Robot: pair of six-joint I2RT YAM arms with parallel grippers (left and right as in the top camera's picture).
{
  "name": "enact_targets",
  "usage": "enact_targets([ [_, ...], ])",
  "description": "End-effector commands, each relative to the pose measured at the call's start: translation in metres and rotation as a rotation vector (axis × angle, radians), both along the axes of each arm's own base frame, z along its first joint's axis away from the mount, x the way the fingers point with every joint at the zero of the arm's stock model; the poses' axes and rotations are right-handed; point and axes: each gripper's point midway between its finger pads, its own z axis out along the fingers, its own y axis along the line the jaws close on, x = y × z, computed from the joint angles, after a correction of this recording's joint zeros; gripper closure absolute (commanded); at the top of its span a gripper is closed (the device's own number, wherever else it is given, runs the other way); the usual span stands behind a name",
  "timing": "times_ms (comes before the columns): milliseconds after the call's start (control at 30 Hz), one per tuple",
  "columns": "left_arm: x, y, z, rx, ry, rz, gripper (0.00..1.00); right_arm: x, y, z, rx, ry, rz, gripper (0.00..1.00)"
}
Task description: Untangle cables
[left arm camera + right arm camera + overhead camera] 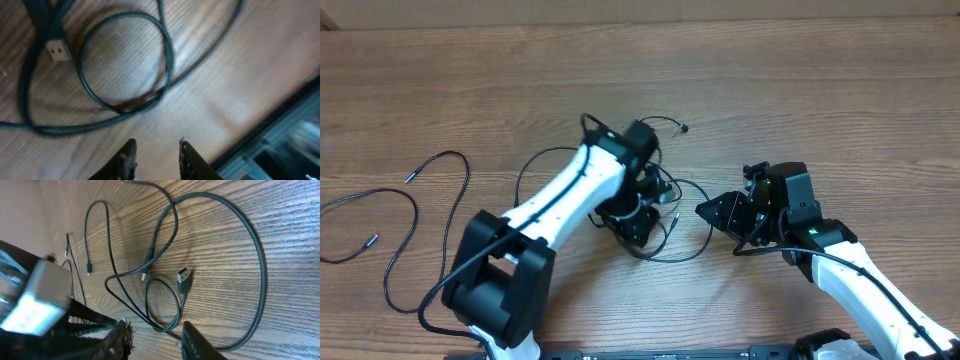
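Two cable groups: tangled cables (672, 186) at mid-table, one separate cable (450, 153) well to the left.
Tangled cables: thin black loops crossing each other on the wooden table (800, 80), lying between the two grippers.
USB plug (183, 278): flat on the wood among the loops.
Left gripper (157, 159): fingers apart, nothing between them, above bare wood near a round cable loop (167, 55).
Right gripper (156, 341): fingers apart, either side of a narrow loop's low end; contact cannot be told.
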Motion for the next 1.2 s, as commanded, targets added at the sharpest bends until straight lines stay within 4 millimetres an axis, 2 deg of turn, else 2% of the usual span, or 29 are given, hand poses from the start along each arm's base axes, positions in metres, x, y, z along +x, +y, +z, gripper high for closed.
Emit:
enact_targets([
  [0,-0.008,0.003,-0.015,0.105,-0.074,-0.05,0.69,0.004,-0.001,0.003,-0.002,-0.015,-0.006,0.69],
  [100,-0.012,-0.001,-0.026,0.122,-0.106,-0.092,0.66,0.004,-0.001,0.003,-0.002,-0.015,-0.006,0.68],
  [300,-0.009,-0.005,-0.043,0.118,-0.17,-0.115,0.62,0.004,-0.001,0.003,-0.002,-0.015,-0.006,0.68],
  [467,-0.003,-0.006,-0.05,0.114,-0.21,-0.119,0.64,0.004,-0.001,0.003,-0.002,-0.015,-0.006,0.68],
  [967,-0.014,-0.016,-0.051,0.078,-0.203,-0.203,0.7,0.004,-0.001,0.003,-0.002,-0.015,-0.006,0.69],
  [1167,-0.015,-0.018,-0.051,0.08,-0.21,-0.225,0.62,0.004,-0.001,0.003,-0.002,-0.015,-0.006,0.68],
])
